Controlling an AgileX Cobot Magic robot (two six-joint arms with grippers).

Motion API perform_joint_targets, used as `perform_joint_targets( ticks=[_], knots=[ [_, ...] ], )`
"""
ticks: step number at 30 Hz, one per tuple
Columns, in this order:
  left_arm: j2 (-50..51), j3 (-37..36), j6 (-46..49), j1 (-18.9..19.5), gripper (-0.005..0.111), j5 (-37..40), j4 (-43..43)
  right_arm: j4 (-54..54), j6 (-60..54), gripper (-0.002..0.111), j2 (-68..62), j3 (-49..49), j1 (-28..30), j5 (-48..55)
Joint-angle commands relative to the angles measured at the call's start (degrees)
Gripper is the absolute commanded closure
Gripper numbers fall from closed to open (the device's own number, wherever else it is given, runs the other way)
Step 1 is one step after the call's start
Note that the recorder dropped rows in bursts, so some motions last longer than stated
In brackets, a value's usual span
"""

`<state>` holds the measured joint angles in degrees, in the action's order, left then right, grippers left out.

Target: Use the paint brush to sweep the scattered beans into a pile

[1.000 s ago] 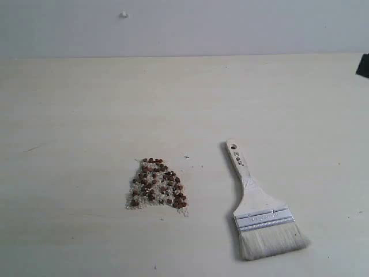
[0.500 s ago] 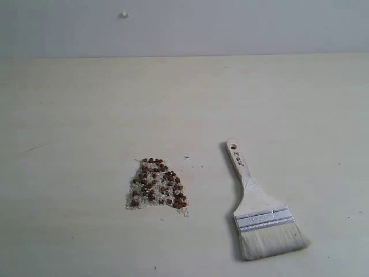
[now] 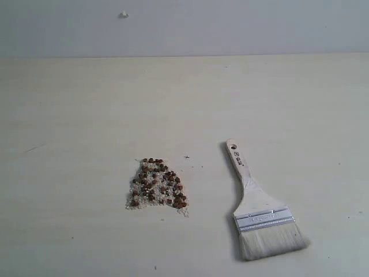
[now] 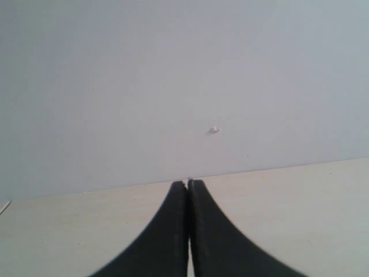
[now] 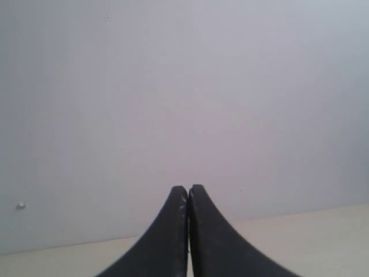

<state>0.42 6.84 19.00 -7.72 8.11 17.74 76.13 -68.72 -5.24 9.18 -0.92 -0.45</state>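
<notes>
The reddish-brown beans, mixed with whitish grains, lie gathered in one compact pile [image 3: 157, 184] on the pale table, left of centre in the exterior view. To its right the paint brush [image 3: 258, 209] lies flat, its wooden handle toward the back and its whitish bristles toward the front edge. Nothing touches the brush. Neither arm shows in the exterior view. My left gripper [image 4: 188, 183] is shut with nothing in it and faces the back wall. My right gripper [image 5: 188, 188] is likewise shut and empty, facing the wall.
The pale wooden table [image 3: 86, 115] runs back to a grey wall with a small white knob [image 3: 123, 14]. A few stray specks [image 3: 187, 156] lie just beyond the pile.
A dark part of the right arm at the exterior view's right edge has gone out of view. Pile and brush have not moved.
</notes>
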Motion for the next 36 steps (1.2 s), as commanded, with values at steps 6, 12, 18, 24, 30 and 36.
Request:
perform_joint_targets(
  ticks=[6,12,18,24,30,36],
  knots=[
    [-0.1,-0.2,0.1,-0.4,0.107,-0.1,0.5,-40.8,35.4,0.108,3.3,-5.0,0.3,-0.6],
    [-0.1,-0.2,0.1,-0.4,0.107,-0.1,0.5,-59.0,52.4,0.108,5.2,-9.2,0.3,1.2],
    [-0.1,-0.2,0.1,-0.4,0.107,-0.1,0.5,-66.4,55.7,0.108,5.2,-9.2,0.4,10.1],
    [-0.1,-0.2,0.1,-0.4,0.107,-0.1,0.5,-81.7,77.1,0.108,5.2,-9.2,0.4,14.9],
    [-0.1,-0.2,0.1,-0.4,0.107,-0.1,0.5,-82.2,78.4,0.108,5.2,-9.2,0.4,16.4],
    [-0.1,-0.2,0.1,-0.4,0.107,-0.1,0.5,-82.2,78.4,0.108,5.2,-9.2,0.4,16.4]
  ],
)
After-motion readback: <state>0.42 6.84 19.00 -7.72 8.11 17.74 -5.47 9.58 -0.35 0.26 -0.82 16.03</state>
